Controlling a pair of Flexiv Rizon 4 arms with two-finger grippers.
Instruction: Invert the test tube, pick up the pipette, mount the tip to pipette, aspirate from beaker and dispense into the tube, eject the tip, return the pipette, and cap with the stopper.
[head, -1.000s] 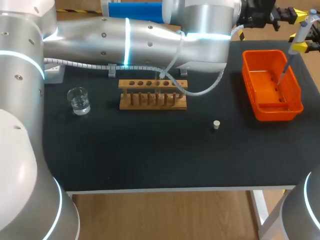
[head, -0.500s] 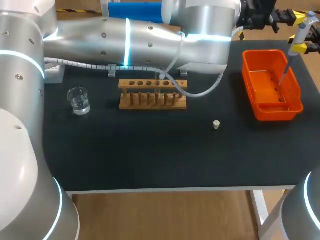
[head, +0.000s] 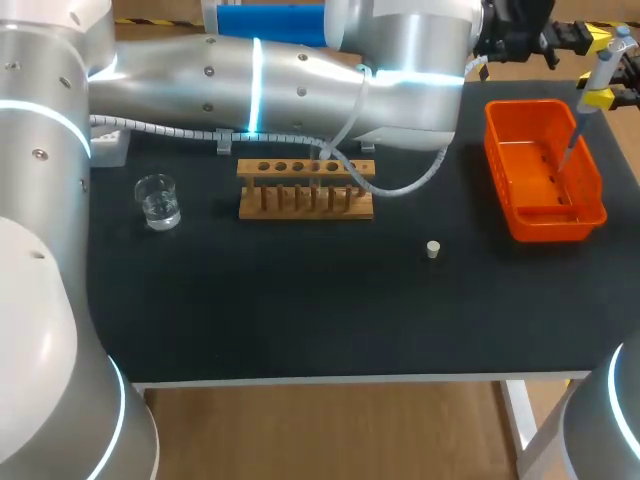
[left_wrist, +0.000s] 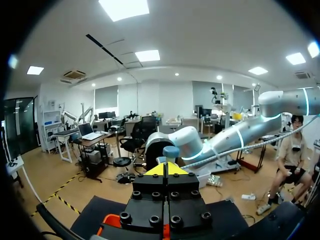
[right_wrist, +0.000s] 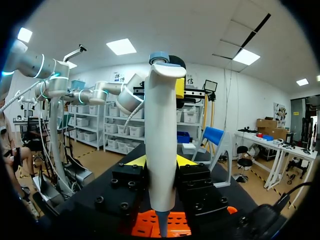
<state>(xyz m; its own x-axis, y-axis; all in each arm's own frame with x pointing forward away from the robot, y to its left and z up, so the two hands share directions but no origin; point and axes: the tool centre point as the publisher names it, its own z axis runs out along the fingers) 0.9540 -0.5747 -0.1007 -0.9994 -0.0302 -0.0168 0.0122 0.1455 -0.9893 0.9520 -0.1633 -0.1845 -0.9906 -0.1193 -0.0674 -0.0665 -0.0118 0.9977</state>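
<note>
A beaker (head: 158, 200) of clear liquid stood at the frame's left, a wooden rack (head: 305, 190) at centre, and the stopper (head: 433, 249) lay loose on the mat to the rack's lower right, capping apparently not yet done. The left arm (head: 280, 85) lay across the top of the frame, the left gripper (left_wrist: 166, 169) pressed together on nothing, the pipette (left_wrist: 171, 151) head just ahead. At upper right, the right gripper (right_wrist: 160, 161) pinched the pipette near-upright, point down inside the orange bin (head: 550, 228), likely so an ejected tip would drop in.
</note>
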